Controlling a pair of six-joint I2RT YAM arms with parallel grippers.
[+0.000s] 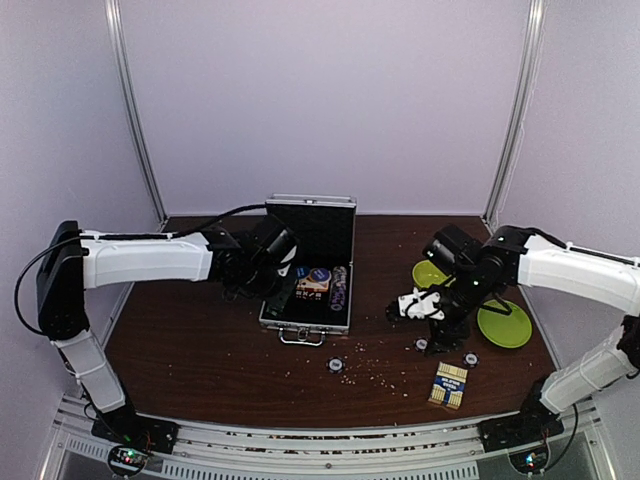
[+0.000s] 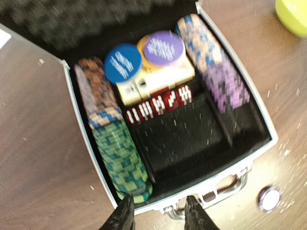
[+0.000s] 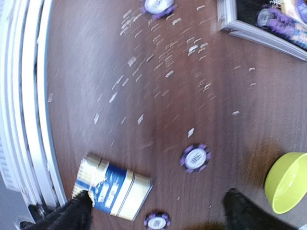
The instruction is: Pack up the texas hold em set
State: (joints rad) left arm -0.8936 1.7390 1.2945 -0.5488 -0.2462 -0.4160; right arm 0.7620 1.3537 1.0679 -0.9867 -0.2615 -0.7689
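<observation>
From above, the open case sits mid-table with the left gripper over its left side. The right gripper hangs beside a loose chip, and the card box lies near the front edge.

Left wrist: the fingers are spread and hold nothing, above the case's front rim. Chip rows line both sides and red dice cross the middle.

Right wrist: the pincer is wide open and empty, the card box by one finger, a green bowl by the other

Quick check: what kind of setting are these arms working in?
Probably a lab test booth: plain pale walls and metal posts enclose a dark wood table, with an aluminium rail at its near edge.
</observation>
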